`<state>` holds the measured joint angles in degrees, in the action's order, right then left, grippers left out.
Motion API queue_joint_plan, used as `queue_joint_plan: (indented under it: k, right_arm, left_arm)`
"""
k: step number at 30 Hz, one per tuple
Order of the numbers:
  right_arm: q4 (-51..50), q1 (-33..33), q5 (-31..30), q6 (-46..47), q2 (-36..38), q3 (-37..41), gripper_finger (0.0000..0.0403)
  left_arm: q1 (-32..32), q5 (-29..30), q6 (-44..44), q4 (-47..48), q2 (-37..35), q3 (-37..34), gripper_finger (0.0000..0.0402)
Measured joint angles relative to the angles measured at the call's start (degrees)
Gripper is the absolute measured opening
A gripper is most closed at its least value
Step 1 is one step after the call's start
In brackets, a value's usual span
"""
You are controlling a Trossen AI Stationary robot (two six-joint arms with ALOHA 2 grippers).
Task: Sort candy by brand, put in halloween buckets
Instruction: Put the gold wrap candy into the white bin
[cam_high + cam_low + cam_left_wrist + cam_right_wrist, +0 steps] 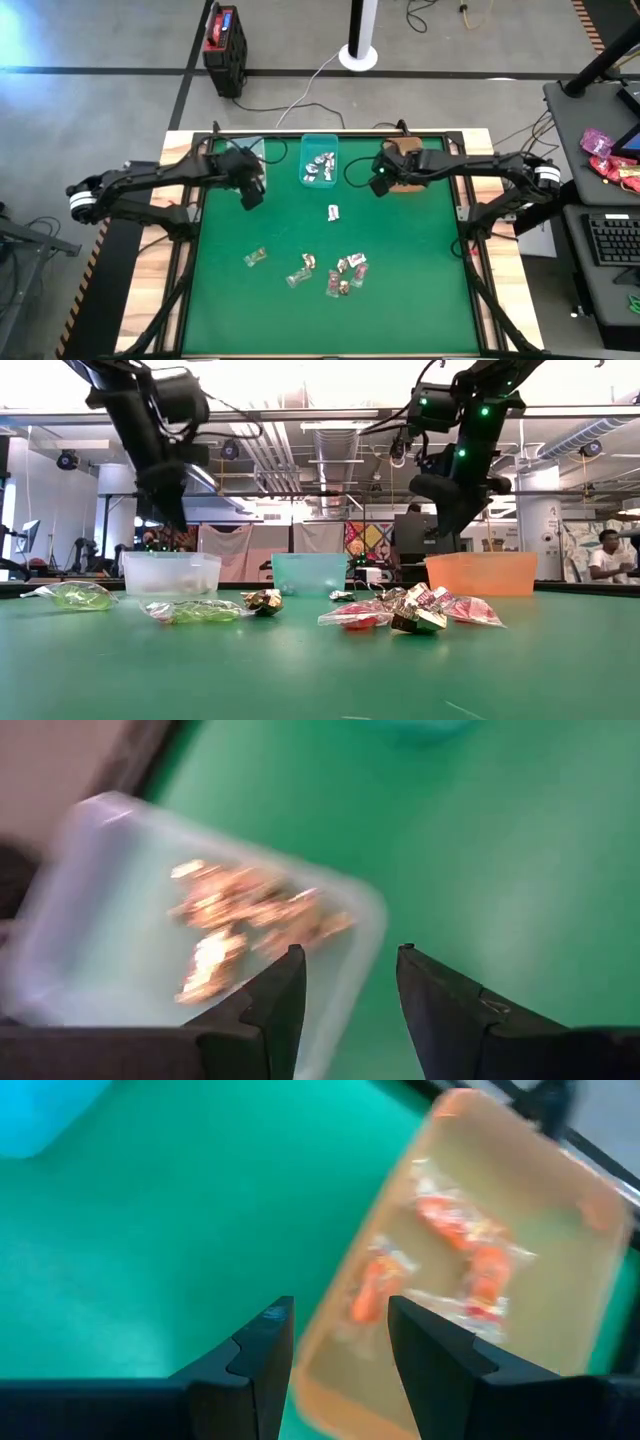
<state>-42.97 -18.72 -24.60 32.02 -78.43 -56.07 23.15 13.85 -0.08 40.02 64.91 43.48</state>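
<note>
Green-topped table is still carrying wrapped candies loose toward 6 o'clock, while three translucent plastic bins at 12 o'clock are already holding sorted pieces; left gripper and right gripper are hovering spread and empty.

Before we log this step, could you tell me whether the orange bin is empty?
Not empty. The right wrist view shows the orange bin holding several red-wrapped candies; an exact count cannot be told.

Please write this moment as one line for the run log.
left gripper: open, empty, over clear bin | right gripper: open, empty, over orange bin | loose candy: on the mat
</note>
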Motion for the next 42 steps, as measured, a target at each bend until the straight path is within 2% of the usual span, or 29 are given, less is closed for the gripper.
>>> queue_joint_plan:
  k: [3, 5, 9, 12, 16, 20, 27, 30, 36, 42]
  right_arm:
    - [3.1, 2.5, 2.1, -1.9, 0.0, 0.5, 0.0157]
    - [5.4, 4.5, 3.4, -2.7, 0.0, 0.6, 0.0157]
    - [11.4, 8.7, 6.4, -5.1, 0.0, 0.6, 0.0157]
    - [16.5, 12.2, 11.6, -11.8, -0.5, 0.6, 0.0157]
    - [17.9, 17.4, 20.5, -21.8, -2.0, 0.8, 0.0157]
    - [18.2, 23.4, 22.5, -28.6, -4.4, 1.2, 0.0157]
    - [28.0, 31.1, 23.2, -31.3, -12.5, 0.3, 0.0157]
    - [28.6, 32.9, 23.2, -31.6, -16.3, -1.4, 0.0157]
    - [28.4, 33.7, 23.3, -30.6, -21.6, -4.2, 0.0153]
    - [28.5, 33.4, 23.9, -31.6, -24.1, -5.6, 0.0132]
  left_arm:
    - [-2.7, -7.1, -2.9, -3.9, -1.6, -0.5, 0.0142]
    - [-5.8, -8.4, -3.9, -6.5, -2.4, -0.8, 0.0142]
    - [-12.8, -8.5, -4.7, -10.4, -2.9, -1.0, 0.0142]
    - [-18.1, -8.6, -5.0, -13.4, -2.5, -1.2, 0.0142]
    - [-24.2, -8.5, -5.2, -16.9, -1.6, -2.0, 0.0142]
    - [-28.0, -6.1, -7.3, -20.6, -1.2, -3.4, 0.0142]
    - [-30.3, -4.0, -8.1, -26.2, -1.1, -5.2, 0.0142]
    - [-30.4, -3.9, -8.2, -27.3, -1.1, -5.6, 0.0142]
    - [-30.6, -3.9, -9.0, -27.6, -1.1, -6.3, 0.0142]
    - [-30.6, -3.9, -10.0, -27.7, -1.1, -6.9, 0.0142]
